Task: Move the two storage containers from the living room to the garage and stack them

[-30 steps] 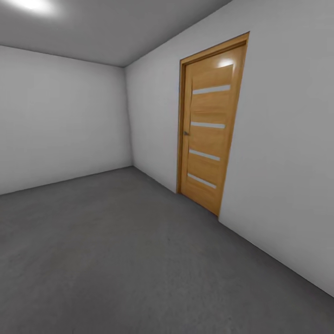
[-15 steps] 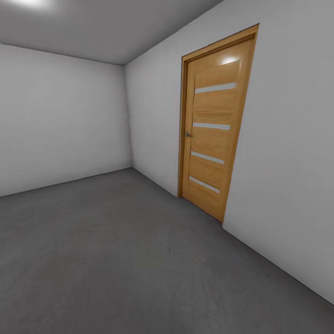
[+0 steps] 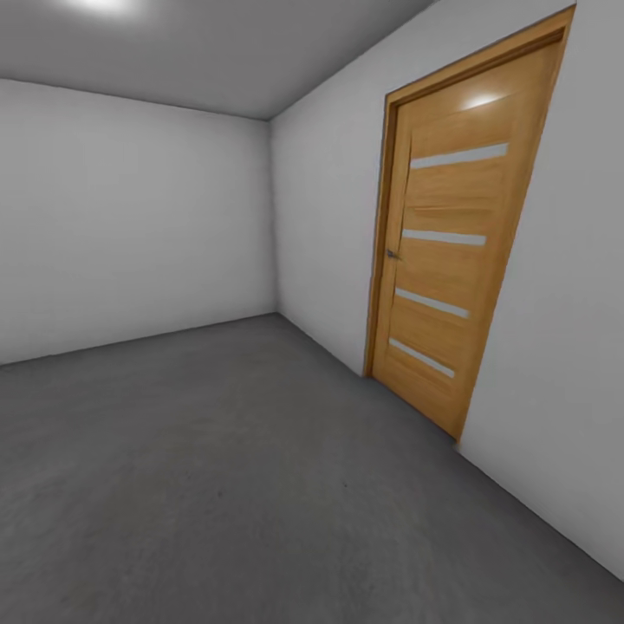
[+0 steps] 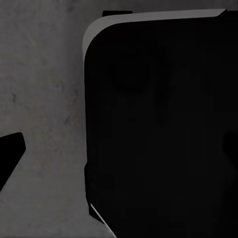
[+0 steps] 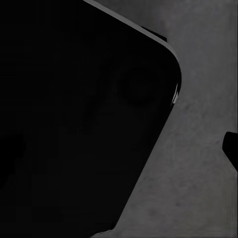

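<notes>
While the robot stands in what looks like the garage, with plain grey-white walls [image 3: 130, 217] and a dark grey concrete floor [image 3: 217, 459], the head view takes in a bare corner and a closed wooden door [image 3: 451, 260] with four pale horizontal strips and a small handle on its left edge, set in the right-hand wall. No orange-red bin appears in any view, so where the two storage containers are cannot be told from here, nor whether either is empty or filled. My reading is that this is a travel step: the robot is in transit, either heading off to fetch a container or looking for a spot to set one. Each wrist view looks down at the speckled floor past a large black rounded body [image 4: 158, 129] of the robot itself [image 5: 74, 119], with a dark sliver at the frame edge that may be a fingertip; how far either gripper is parted, and whether it holds anything, I cannot tell. The next move probably calls for steering the base toward the door or open floor, keeping clear of the right-hand wall.
</notes>
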